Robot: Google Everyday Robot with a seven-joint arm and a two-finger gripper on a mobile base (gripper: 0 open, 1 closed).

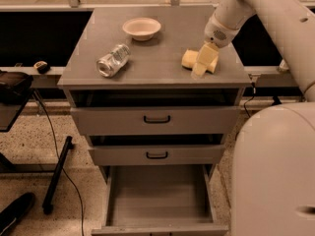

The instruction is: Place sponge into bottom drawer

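The yellow sponge [188,59] lies on the right side of the grey cabinet top [157,70]. My gripper [203,67] hangs from the white arm at the upper right and sits right over the sponge's right half, covering it. I cannot tell whether it touches the sponge. The bottom drawer [160,193] is pulled open at the foot of the cabinet, and its flat grey floor is bare.
A pale bowl [141,28] stands at the back of the cabinet top and a crushed silver can [112,60] lies on the left. The two upper drawers [156,119] with black handles are slightly open. My white arm [275,171] fills the right. Cables and a stand [56,173] are on the floor at the left.
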